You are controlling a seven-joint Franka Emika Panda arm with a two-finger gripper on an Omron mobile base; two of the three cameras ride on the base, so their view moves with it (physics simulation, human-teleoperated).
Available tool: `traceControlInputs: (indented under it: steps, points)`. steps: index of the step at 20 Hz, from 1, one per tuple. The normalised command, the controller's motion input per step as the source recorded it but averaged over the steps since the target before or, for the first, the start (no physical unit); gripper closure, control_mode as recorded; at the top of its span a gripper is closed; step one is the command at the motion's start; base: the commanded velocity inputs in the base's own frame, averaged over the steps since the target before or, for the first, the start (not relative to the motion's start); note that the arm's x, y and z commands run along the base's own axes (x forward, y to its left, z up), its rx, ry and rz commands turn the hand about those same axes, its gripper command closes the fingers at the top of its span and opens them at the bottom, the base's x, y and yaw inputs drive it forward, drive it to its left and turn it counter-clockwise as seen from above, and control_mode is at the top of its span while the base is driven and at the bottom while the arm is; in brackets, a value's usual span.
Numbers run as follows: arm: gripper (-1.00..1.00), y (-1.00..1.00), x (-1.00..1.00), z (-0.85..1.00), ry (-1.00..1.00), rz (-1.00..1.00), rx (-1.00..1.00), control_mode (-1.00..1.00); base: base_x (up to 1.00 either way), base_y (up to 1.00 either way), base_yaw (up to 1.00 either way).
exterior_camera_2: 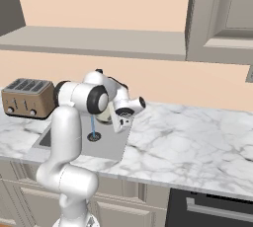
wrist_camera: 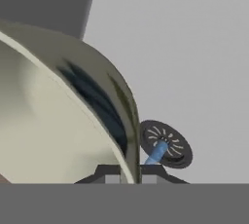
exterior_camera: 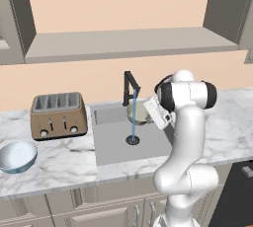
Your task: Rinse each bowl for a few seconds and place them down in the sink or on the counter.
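In the left base view the white arm (exterior_camera: pixel 185 137) rises from the lower right and bends over the grey sink (exterior_camera: pixel 148 144), which is set into the white marble counter (exterior_camera: pixel 59 159). The hand holds the olive bowl (exterior_camera: pixel 139 113) above the basin, just beside the thin blue stream of water (exterior_camera: pixel 133 117) that runs from the black faucet (exterior_camera: pixel 130 87) down to the round drain (exterior_camera: pixel 133 140); the claw itself is hidden behind the hand there. The blue bowl (exterior_camera: pixel 18 155) sits upright on the counter well to the left of the sink, in front of a brown toaster (exterior_camera: pixel 58 115). In the right base view the arm rises from the lower left and hides part of the sink; the olive bowl shows as a pale sliver just behind the wrist, over the basin, with the water falling to the drain beside it, and the toaster stands at the far left on the counter. In the hand view the gripper (wrist_camera: pixel 130 177) is nearly shut, its two dark fingertips (wrist_camera: pixel 111 175) pinching the thin rim of the olive bowl, one inside and one outside. The bowl is tilted on its side, its pale inside at the left and its dark outer wall curving up. Past it lie the grey sink floor and the drain, where the water lands.
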Motion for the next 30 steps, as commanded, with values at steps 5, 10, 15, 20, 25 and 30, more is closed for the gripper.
traceControlInputs:
  steps: [5, 10, 15, 20, 25, 30]
  points:
    - [1.0, 0.15, -0.42, 0.06, 0.0, 0.06, 0.06, -1.0, 0.0, 0.0, 0.0]
    - [1.0, 0.07, -0.4, 0.02, 0.0, 0.08, 0.03, -1.0, 0.0, 0.0, 0.0]
    - [1.0, -0.11, -0.38, 0.11, 0.0, 0.07, 0.04, -1.0, 0.0, 0.0, 0.0]
    - [1.0, -0.33, -0.47, 0.25, 0.0, 0.03, 0.03, -1.0, 0.0, 0.0, 0.0]
    - [1.0, -0.35, -0.37, 0.32, 0.0, 0.0, 0.0, -1.0, 0.0, 0.0, 0.0]
    - [1.0, -0.47, -0.3, 0.15, -0.01, 0.0, 0.0, -1.0, 0.0, 0.0, 0.0]
